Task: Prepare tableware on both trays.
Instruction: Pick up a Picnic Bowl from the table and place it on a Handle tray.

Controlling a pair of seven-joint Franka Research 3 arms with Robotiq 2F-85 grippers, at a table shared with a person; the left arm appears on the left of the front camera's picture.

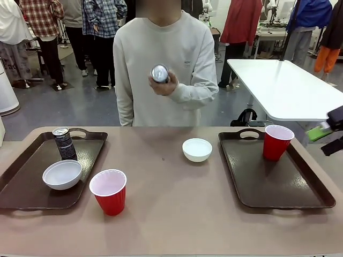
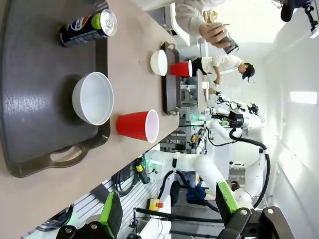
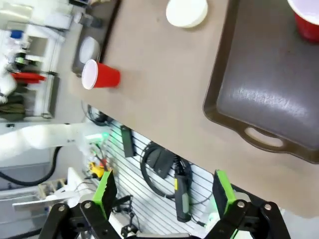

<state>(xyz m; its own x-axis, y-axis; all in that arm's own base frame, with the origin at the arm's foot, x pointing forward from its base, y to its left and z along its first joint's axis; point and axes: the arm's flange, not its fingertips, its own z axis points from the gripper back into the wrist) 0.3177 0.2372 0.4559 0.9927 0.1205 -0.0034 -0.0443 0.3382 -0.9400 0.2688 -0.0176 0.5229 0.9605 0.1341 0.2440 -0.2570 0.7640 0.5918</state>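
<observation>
Tableware layout, tan counter (image 1: 171, 225).
On left dark brown rectangular plastic tray (image 1: 27, 182): upright black drink can (image 1: 64, 143), small round white bowl (image 1: 62, 174). On right tray (image 1: 284, 184): red plastic cup (image 1: 277, 142). Between trays: second red cup (image 1: 109, 191), second white bowl (image 1: 197, 149). In person's hand (image 1: 165, 85): another can (image 1: 159, 73). Jaws apart, empty: left gripper (image 2: 169, 209), right gripper (image 3: 163, 194).

- The left tray (image 1: 27, 184) and the right tray (image 1: 284, 184) look like hard dark brown plastic, finely grained, with a dull sheen where the light catches
- The table (image 1: 177, 219) top is smooth and matt, with no glare on it
- The red cup on the table (image 1: 109, 197) and the red cup on the right tray (image 1: 276, 144) are thin glossy plastic, paler and duller inside
- The bowl on the left tray (image 1: 62, 174) and the bowl on the table (image 1: 197, 149) are smooth white with a soft gloss; plastic or ceramic, I can't say
- The black can (image 1: 65, 145) is shiny printed metal with a bright bare lid
- The can in the person's hand (image 1: 159, 73) shows a silvery metal end
- The person's sweatshirt (image 1: 144, 53) is pale, matt cloth
</observation>
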